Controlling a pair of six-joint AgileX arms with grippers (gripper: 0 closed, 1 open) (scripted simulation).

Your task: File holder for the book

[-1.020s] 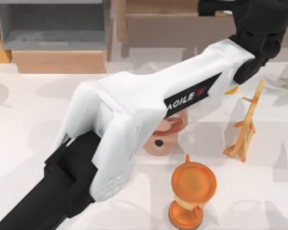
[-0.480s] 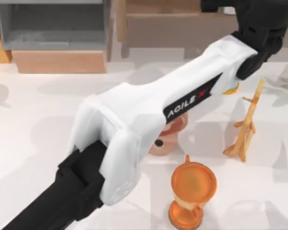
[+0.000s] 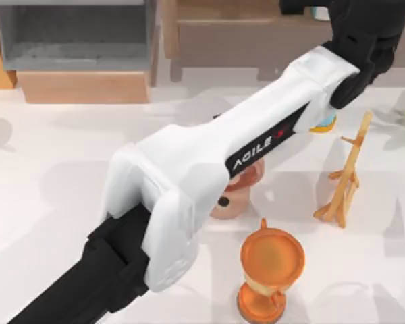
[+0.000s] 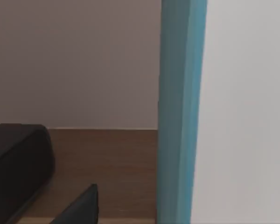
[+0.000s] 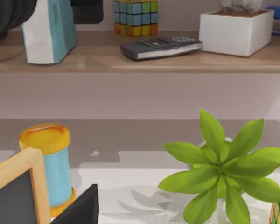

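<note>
Left tool point(image 3: 324, 10) at desk's far right corner beside upright book point(image 4: 179, 112), grip unclear; file holder point(image 3: 74, 40) far-left.

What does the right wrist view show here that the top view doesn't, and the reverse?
Right wrist view alone: a colour cube, a calculator and a white planter on the wooden shelf, plus the book standing there. Top view alone: the file holder at the back left, the left arm reaching across to the shelf, an orange trophy. Both: the blue-and-yellow can and the shelf.
</note>
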